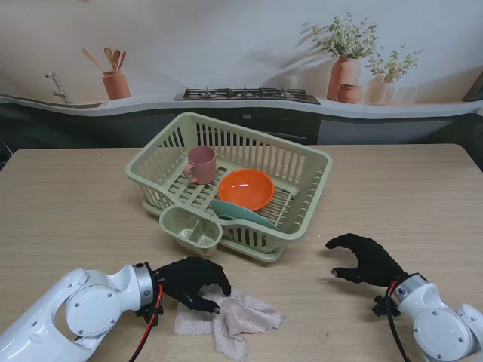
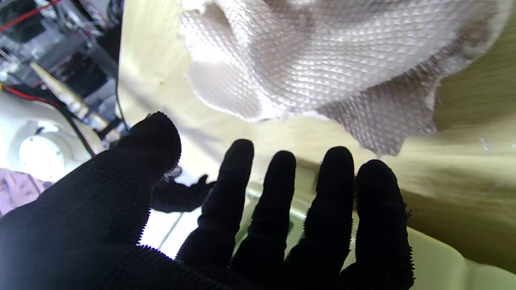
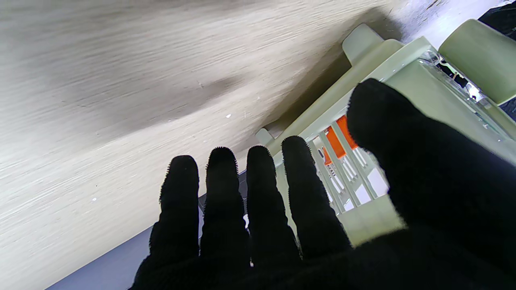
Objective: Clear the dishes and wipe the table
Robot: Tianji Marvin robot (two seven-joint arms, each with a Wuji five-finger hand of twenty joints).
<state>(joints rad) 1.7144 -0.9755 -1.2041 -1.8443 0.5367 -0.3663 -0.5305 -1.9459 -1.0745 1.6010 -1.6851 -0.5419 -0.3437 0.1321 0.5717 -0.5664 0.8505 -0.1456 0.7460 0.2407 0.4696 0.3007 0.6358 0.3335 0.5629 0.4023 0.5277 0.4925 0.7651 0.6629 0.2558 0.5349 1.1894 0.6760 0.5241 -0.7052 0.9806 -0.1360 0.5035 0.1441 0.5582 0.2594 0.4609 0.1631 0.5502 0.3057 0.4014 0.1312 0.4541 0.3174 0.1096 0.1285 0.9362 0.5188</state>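
The wooden worktop (image 1: pixel 68 188) carries a green rack (image 1: pixel 306 162) already holding cup (image 1: pixel 201 164), bowl (image 1: pixel 245 188) and plate (image 1: pixel 243 213), so I judge wiping comes next. My left hand (image 1: pixel 192 281) hovers over the cloth (image 1: pixel 230 320), fingers spread and empty; my right hand (image 1: pixel 366 259) is open too. Next I must close on the cloth.

Surface (image 1: pixel 68 204): pale wood-grain top, filling the middle and lower frame of the stand view, reaching both side edges.
Dish rack (image 1: pixel 310 170): light green plastic, slatted walls, resting on the surface at centre frame, turned at an angle to the surface edges.
Cutlery cup (image 1: pixel 190 228): same green plastic, hanging at the rack's lower-left corner in the frame; whether its base touches the surface cannot be told.
Cloth (image 1: pixel 240 319): off-white, waffle-textured, crumpled, lying on the surface at lower centre of the frame, apart from the rack.
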